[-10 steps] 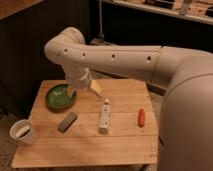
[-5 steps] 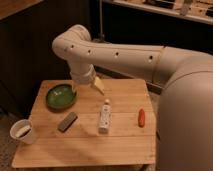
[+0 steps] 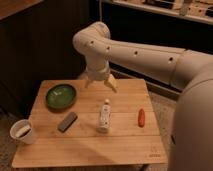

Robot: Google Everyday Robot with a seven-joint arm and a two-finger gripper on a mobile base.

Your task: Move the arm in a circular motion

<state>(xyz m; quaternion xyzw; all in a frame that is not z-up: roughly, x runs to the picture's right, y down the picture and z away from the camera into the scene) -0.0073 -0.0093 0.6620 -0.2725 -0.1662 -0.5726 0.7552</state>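
The cream-white arm (image 3: 145, 55) reaches in from the right. Its thick tube has small dark holes, and its rounded elbow (image 3: 92, 37) is at the top middle. From the elbow it bends down to the pale two-fingered gripper (image 3: 100, 84). The gripper hangs over the back middle of the wooden table (image 3: 125, 145), just right of a green bowl (image 3: 61, 96). Its fingers (image 3: 112, 84) are spread apart and hold nothing. It is above and behind a white bottle (image 3: 104, 115) and touches no object.
On the table lie a dark grey block (image 3: 67, 121), the bottle on its side, and a red object (image 3: 141, 117) to the right. A white cup (image 3: 23, 132) stands at the front left corner. Dark cabinets and a shelf stand behind.
The elbow and gripper have swung steadily to the right, from over the bowl's right edge to the back middle of the table. The objects on the table have not moved.
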